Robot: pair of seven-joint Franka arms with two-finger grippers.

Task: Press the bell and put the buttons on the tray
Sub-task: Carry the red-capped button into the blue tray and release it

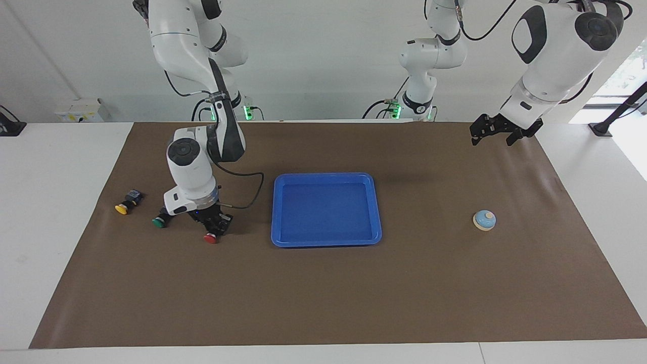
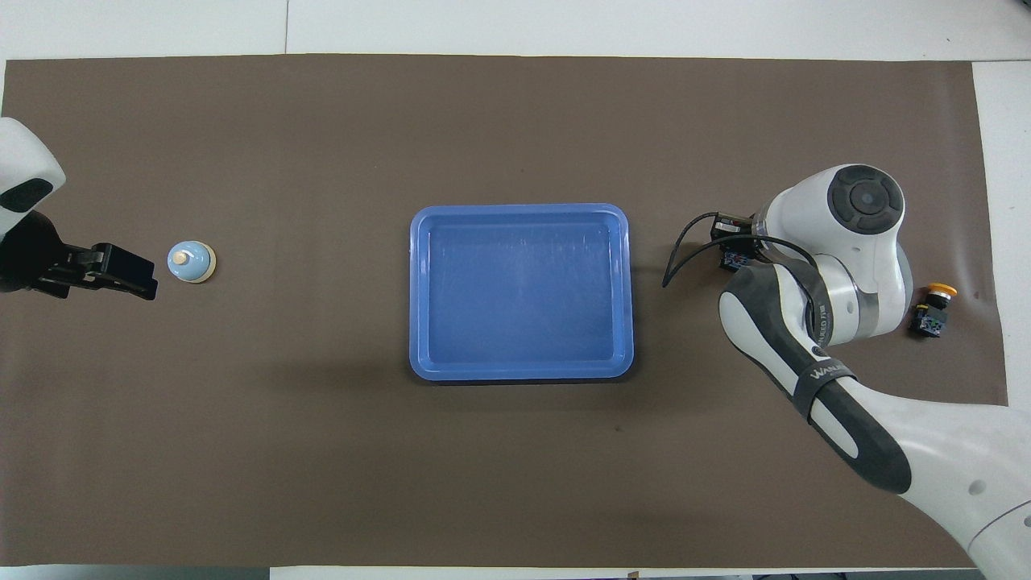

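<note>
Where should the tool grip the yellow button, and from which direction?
Grip the yellow button across its black-grey body, coming straight down. It lies on its side on the mat, apart from the green button, so the narrow body is exposed while the wider round cap would likely slip.

Shallow bright blue plastic tray point(image 1: 326, 178) w/ raised rim: smooth, semi-glossy, faint scuffs on floor. Brown paper-like table mat point(image 1: 323, 293): matt, lightly creased. White robot arm shells point(image 2: 866, 234): glossy plastic. Light blue dome bell point(image 1: 484, 219): smooth.
</note>
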